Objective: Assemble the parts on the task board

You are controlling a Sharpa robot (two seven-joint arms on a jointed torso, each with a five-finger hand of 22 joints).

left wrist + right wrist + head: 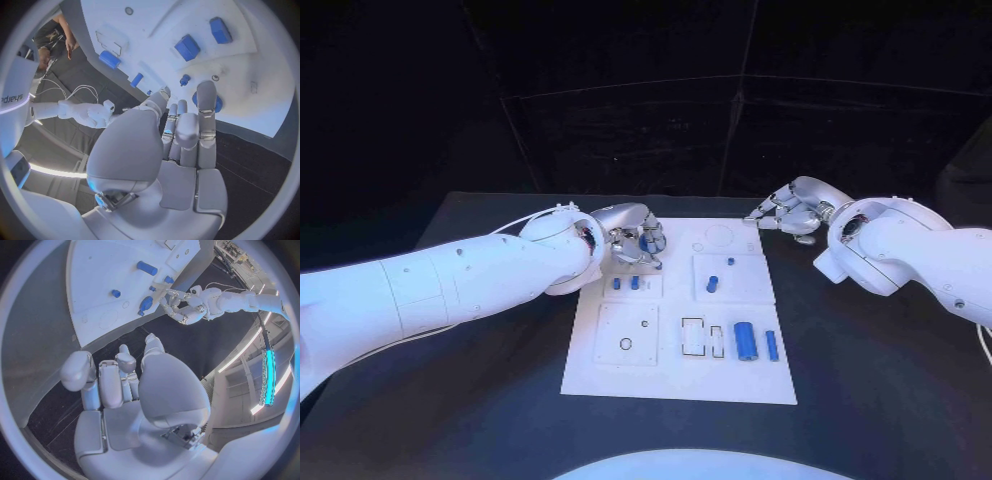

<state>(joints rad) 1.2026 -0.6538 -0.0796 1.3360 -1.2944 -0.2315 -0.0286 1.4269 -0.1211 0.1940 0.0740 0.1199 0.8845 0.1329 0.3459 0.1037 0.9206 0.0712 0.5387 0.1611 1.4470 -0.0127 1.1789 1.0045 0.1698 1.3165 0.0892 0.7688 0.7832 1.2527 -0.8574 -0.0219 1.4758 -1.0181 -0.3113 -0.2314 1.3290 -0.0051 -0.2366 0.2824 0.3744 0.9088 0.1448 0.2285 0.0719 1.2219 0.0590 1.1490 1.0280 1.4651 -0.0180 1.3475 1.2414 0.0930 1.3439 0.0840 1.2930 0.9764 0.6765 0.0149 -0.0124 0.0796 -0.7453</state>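
Observation:
The white task board [678, 372] lies mid-table. My left hand [632, 240] hovers over its far-left corner, fingers bent down toward the board [187, 130], their tips at a blue round part [217, 104]; I cannot see a grip on it. My right hand [790, 212] hangs just off the board's far-right corner, fingers loosely bent [119, 375] and holding nothing. On the board are two small blue parts [625, 283], a peg [730, 262], a short block [713, 283], a thick cylinder [746, 340] and a thin bar [772, 345].
Empty outlined slots [692, 337] and a plate with a small hole [627, 335] sit on the board's near half. Bare black table [877, 350] surrounds the board. My left forearm [459, 285] crosses the table's left side.

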